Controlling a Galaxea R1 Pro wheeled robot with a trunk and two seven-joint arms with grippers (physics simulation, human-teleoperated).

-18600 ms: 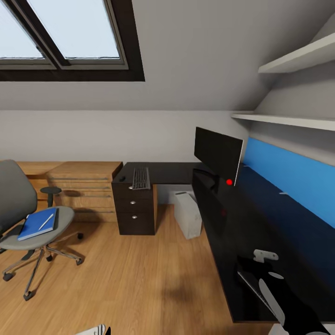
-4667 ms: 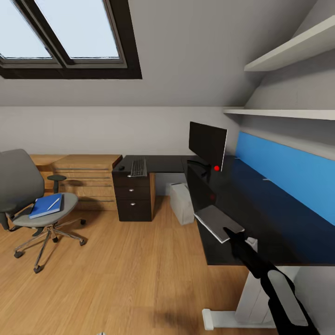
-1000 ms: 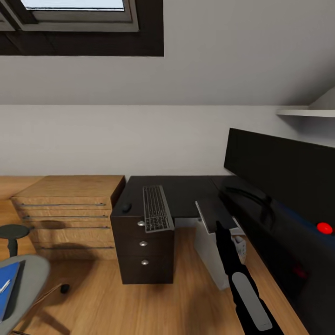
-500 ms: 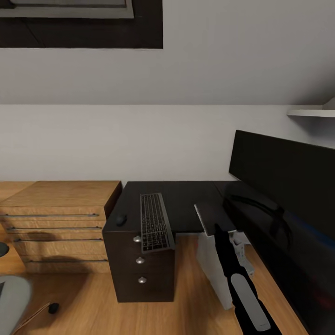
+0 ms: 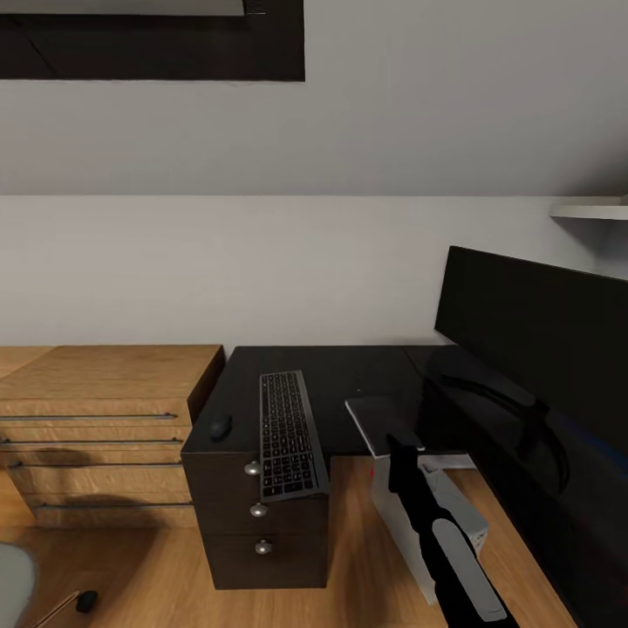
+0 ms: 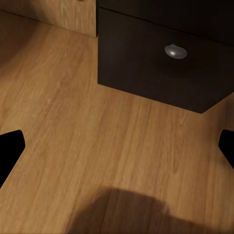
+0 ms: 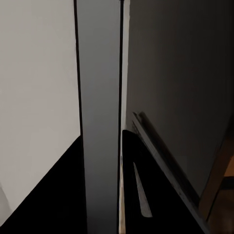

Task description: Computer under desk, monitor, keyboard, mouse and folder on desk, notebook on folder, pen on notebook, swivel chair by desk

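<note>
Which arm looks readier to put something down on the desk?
The right: its claw grips a flat grey slab at the desk edge. The left claw hangs low, open, facing the floor.

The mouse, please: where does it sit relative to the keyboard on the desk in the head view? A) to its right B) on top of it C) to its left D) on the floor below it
C: the mouse lies on the desk just left of the keyboard, apart from it.

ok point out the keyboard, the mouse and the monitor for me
keyboard (image 5: 290, 433), head view, middle of the key field
mouse (image 5: 220, 427), head view, its rounded top
monitor (image 5: 532, 327), head view, black screen face
</note>
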